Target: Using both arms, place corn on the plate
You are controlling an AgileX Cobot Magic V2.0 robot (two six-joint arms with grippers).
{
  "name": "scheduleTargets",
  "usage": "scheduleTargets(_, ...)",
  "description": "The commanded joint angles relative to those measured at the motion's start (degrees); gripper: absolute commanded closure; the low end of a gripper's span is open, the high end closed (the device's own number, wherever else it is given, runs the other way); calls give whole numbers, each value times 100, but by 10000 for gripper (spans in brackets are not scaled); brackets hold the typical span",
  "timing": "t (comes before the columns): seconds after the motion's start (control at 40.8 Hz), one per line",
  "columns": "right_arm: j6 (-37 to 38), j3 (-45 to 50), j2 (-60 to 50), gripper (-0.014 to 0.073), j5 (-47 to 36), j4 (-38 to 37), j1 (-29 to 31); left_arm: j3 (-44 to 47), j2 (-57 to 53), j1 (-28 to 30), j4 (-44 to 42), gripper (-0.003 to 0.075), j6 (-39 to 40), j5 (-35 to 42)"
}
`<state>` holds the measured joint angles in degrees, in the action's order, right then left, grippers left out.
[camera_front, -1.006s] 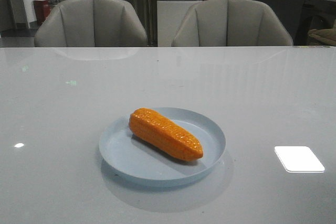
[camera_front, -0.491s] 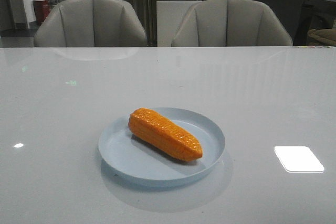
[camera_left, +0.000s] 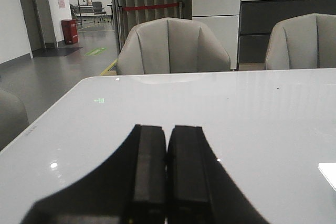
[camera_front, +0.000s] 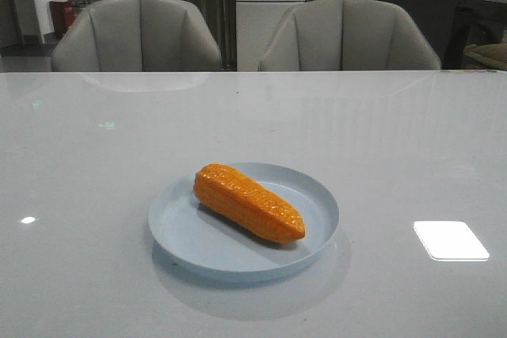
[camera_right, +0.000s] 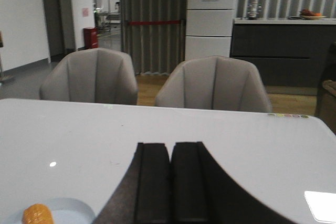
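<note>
One cob on the plate, both hands shut and clear

Left wrist view: left hand (camera_left: 167,153), black fingers (camera_left: 149,171) pressed together w/ no gap, nothing between them, held above the glossy pale grey tabletop (camera_left: 262,108). Plate & corn not in this view. Grey padded chair (camera_left: 172,46) across the far edge, a second one partly cut off beside it.

Front view: round pale blue shallow plastic plate (camera_front: 190,239) sits on the tabletop near the front, roughly centre. Orange plastic corn cob w/ bumpy kernel rows (camera_front: 248,202) lies flat inside the plate, on a diagonal: blunt end toward the plate's far-left rim, tapered end toward the near-right. Cob is fully within the rim. No arm or hand visible in this view. Bright rectangular light reflection (camera_front: 451,240) on the tabletop, well apart to the right of the plate. Two grey chairs behind the far edge.

Right wrist view: right hand (camera_right: 170,156), black fingers closed against each other, empty, above the tabletop. One end of the cob & a sliver of plate show at the frame's corner, apart from the hand.
</note>
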<state>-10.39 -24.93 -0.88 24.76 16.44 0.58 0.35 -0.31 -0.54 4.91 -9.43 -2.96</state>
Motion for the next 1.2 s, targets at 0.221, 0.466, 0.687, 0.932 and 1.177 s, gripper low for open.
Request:
scheduleTargets(0.221, 952, 1365, -103, 576, -1973, -1027, -404, 217, -38, -8, 56, 624, 71, 436)
scheduleTargets(0.466, 952, 2560, -103, 576, -2588, -1163, -478, 217, -38, -8, 56, 624, 71, 436)
scheduleTargets(0.687, 952, 2532, -103, 576, -1975, -1163, -478, 217, -38, -8, 56, 624, 71, 436)
scheduleTargets(0.932, 952, 2532, -103, 575, -2540, -1163, -478, 217, -38, -8, 56, 624, 71, 436)
scheduleTargets(1.177, 952, 2532, -103, 575, -2516, -1163, -478, 217, -38, -8, 56, 624, 71, 436)
